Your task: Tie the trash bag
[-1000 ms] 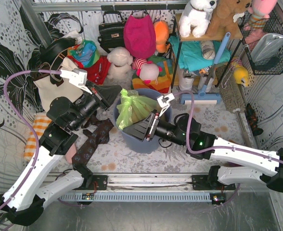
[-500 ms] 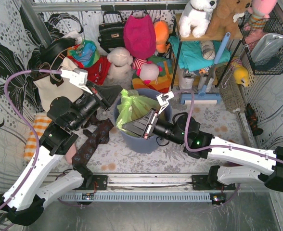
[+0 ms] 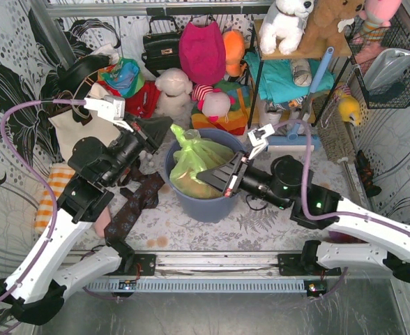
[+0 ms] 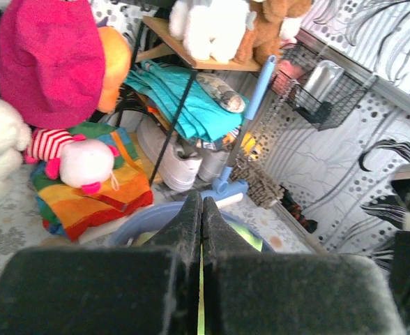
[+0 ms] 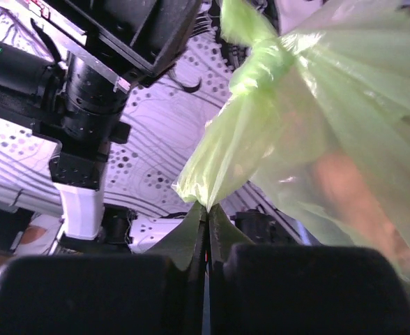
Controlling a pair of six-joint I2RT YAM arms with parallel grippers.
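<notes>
The trash bag [image 3: 203,159] sits in the blue bin [image 3: 206,208] at mid-desk [image 3: 261,225], with its gathered top rising above the rim. The left gripper [image 3: 164,128] is at the bin's far-left rim, its jaws closed with a sliver of green film in the seam. The right gripper [image 3: 203,174] reaches over the near-right rim, its jaws closed on a fold of the bag. Soft toys [image 3: 212,105] crowd just behind the bin. Bare desk shows in front and to the right.
</notes>
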